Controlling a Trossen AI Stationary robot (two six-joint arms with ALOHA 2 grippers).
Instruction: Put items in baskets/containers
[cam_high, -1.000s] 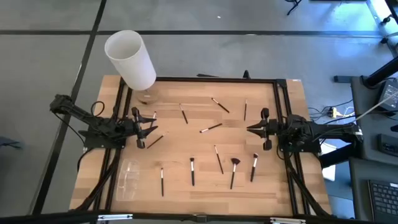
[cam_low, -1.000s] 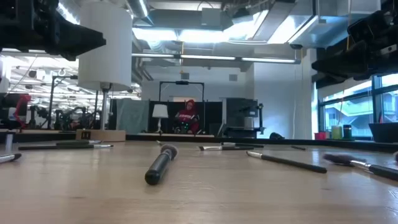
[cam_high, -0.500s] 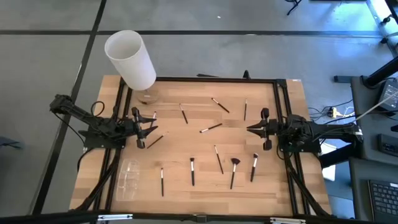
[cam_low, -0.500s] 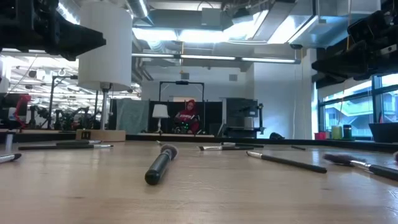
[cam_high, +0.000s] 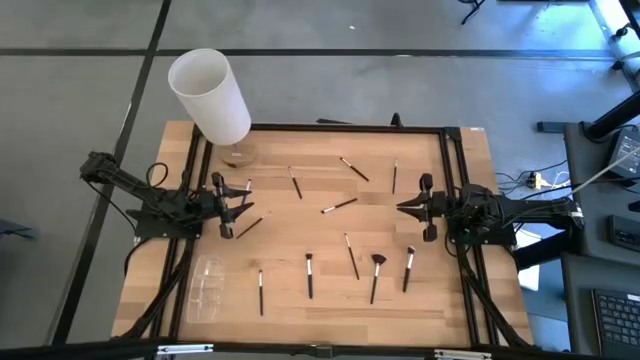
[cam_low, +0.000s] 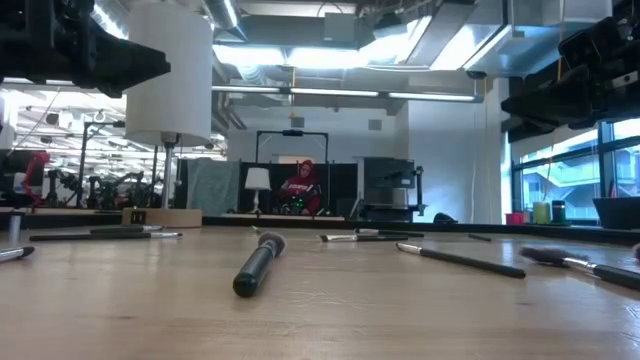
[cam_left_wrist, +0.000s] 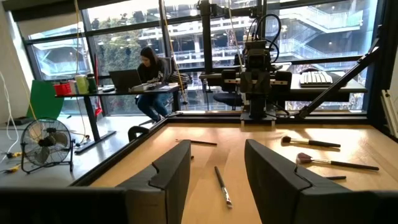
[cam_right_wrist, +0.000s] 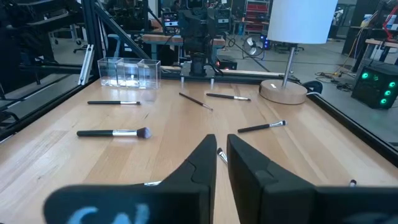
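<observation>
2 hands (cam_high: 237, 203) (cam_high: 413, 208) idle, brushes (cam_high: 309, 275) scattered, container (cam_high: 206, 287) holding none

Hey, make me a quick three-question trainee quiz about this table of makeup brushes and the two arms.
1. True or false: the clear container already holds a brush.
2. Which gripper has its fingers wider apart? A) left gripper B) right gripper
3. Fill in: the fan brush lies nearer the ____ arm.

Key:
1. False; it looks empty, and every brush in sight lies on the table.
2. A; the left fingers stand clearly apart, the right fingers are nearly together.
3. right
</observation>
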